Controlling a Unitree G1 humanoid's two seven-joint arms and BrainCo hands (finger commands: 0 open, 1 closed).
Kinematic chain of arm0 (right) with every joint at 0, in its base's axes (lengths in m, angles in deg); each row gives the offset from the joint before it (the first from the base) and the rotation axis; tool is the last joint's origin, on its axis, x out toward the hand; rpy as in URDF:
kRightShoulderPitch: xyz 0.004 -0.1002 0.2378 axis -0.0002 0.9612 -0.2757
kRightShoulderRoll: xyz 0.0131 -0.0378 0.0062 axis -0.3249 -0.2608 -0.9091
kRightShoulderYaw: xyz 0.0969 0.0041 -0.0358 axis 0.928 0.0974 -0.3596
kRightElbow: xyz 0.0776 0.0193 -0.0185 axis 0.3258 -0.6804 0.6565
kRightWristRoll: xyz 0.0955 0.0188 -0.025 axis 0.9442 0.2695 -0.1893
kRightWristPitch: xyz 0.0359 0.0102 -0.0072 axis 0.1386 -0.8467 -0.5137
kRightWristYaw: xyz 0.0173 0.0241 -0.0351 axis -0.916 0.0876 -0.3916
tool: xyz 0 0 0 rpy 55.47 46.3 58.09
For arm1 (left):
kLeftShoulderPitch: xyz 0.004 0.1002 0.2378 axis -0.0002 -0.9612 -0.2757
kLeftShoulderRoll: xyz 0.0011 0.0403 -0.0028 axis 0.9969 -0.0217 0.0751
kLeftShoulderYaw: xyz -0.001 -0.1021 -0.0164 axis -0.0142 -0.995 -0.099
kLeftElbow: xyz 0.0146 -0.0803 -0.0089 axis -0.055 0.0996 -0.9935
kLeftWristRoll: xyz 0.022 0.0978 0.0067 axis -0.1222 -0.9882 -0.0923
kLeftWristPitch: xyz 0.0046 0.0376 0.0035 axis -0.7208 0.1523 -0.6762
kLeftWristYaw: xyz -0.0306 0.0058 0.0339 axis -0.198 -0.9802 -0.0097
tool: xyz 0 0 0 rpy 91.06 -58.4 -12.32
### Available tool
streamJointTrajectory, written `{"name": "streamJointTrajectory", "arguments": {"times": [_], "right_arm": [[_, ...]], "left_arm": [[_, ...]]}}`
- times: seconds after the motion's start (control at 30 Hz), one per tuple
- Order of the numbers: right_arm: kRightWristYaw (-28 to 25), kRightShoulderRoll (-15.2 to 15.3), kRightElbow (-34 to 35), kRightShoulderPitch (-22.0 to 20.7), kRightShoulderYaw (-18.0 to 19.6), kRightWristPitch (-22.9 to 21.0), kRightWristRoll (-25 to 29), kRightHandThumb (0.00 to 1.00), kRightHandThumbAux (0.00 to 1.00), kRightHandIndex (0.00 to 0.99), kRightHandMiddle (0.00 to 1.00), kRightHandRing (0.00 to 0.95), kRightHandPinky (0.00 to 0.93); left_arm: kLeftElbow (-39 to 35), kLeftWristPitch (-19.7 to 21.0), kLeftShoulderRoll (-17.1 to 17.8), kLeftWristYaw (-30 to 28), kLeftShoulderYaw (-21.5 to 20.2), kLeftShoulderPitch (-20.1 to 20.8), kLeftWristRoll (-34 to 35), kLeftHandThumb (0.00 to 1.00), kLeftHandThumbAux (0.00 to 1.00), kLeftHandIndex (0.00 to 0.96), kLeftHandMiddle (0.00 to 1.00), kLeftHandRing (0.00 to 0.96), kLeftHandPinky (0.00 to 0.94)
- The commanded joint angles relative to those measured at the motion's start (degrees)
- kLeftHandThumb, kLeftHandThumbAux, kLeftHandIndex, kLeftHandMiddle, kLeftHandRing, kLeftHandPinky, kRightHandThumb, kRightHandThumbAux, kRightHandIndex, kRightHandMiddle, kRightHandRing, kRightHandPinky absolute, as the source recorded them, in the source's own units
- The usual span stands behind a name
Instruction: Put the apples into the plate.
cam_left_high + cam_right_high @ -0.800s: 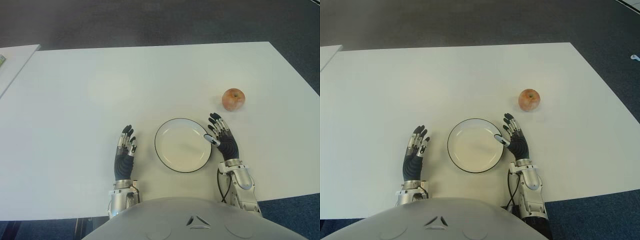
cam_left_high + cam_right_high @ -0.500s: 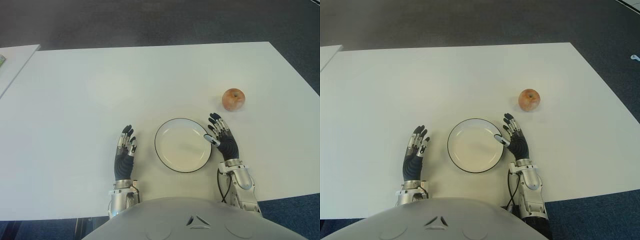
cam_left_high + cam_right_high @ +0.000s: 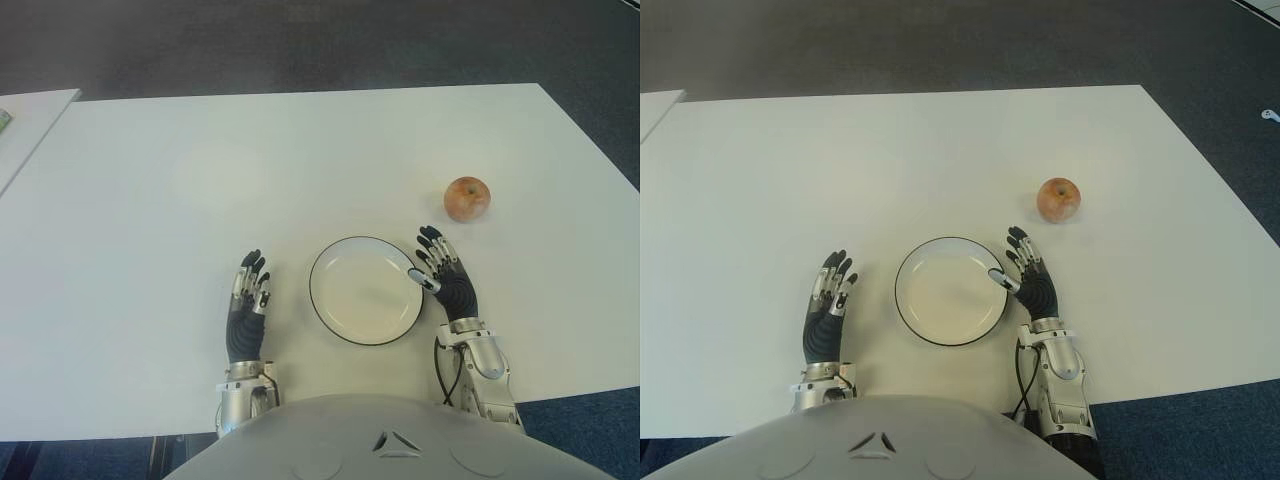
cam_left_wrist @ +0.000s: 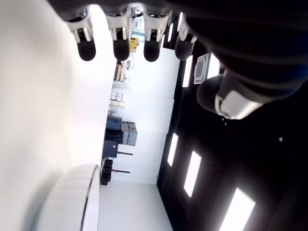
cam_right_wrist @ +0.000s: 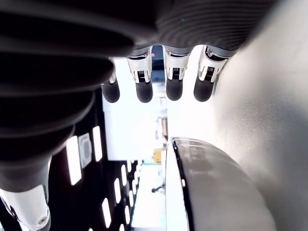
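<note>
Apple [image 3: 467, 198] toward our table's [image 3: 150, 200] right edge, apart from plate [image 3: 366, 290] near front edge | right hand [image 3: 445, 279] beside plate, fingers spread, empty | left hand [image 3: 248, 305] left of plate, spread, empty

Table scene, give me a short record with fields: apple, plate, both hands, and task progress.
apple: one apple on the white table, beyond and to the right of the plate, untouched
plate: round, dark-rimmed plate, nothing in it, near the robot
right hand: right hand open, beside the plate's right edge, thumb tip over the rim
left hand: left hand open, left of the plate, holding nothing
progress: apple not yet picked up
</note>
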Motion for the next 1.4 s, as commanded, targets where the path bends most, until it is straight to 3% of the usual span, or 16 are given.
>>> {"name": "streamJointTrajectory", "arguments": {"times": [0.03,0.33,0.53,0.73,0.87,1.03,1.17,1.23,1.4], "right_arm": [[0.47,-0.07,-2.21,1.42,-0.31,-3.74,-0.55,0.156,0.649,0.0,0.0,0.0,0.0],[-0.3,1.26,0.06,0.19,0.33,-4.15,0.16,0.159,0.658,0.0,0.0,0.0,0.0],[-0.08,5.03,8.91,-2.85,2.31,-6.95,-1.01,0.147,0.669,0.0,0.0,0.0,0.0],[1.92,5.93,8.59,-6.69,1.75,-2.09,-5.82,0.183,0.652,0.007,0.0,0.0,0.0],[5.21,10.71,6.82,-12.96,1.69,8.78,-16.27,0.247,0.636,0.025,0.001,0.0,0.002],[12.04,16.68,-0.53,-20.51,2.88,18.01,-27.94,0.317,0.611,0.05,0.026,0.006,0.003],[18.64,21.38,-5.65,-25.86,2.45,20.25,-37.4,0.33,0.596,0.059,0.038,0.014,0.001],[22.8,24.52,-7.08,-29.05,0.89,18.84,-45.11,0.338,0.582,0.064,0.043,0.012,0.0],[28.17,28.34,-9.37,-35.41,-3.23,13.53,-57.03,0.366,0.553,0.064,0.041,0.003,0.0]], "left_arm": [[1.58,2.14,-1.15,-0.46,0.04,-0.76,0.34,0.135,0.463,0.07,0.046,0.021,0.026],[2.37,1.98,-2.24,0.23,-0.08,-0.14,-0.01,0.151,0.47,0.084,0.057,0.029,0.029],[2.15,2.32,-1.83,0.86,-0.19,0.06,-1.48,0.137,0.463,0.076,0.051,0.023,0.023],[2.83,1.87,-2.04,1.55,-0.71,0.61,-2.12,0.133,0.463,0.072,0.05,0.023,0.026],[3.45,4.19,-2.04,0.45,-0.48,1.28,-0.05,0.14,0.461,0.078,0.055,0.028,0.03],[4.17,5.92,-2.26,0.74,-0.81,2.02,0.95,0.145,0.473,0.089,0.063,0.032,0.015],[5.5,5.77,-2.14,0.73,-1.36,2.71,1.22,0.145,0.491,0.092,0.065,0.032,0.008],[6.24,5.34,-2.29,0.39,-1.65,3.2,1.93,0.15,0.5,0.097,0.068,0.035,0.008],[7.45,3.64,-2.77,-0.38,-1.83,3.97,3.41,0.17,0.503,0.109,0.074,0.04,0.015]]}}
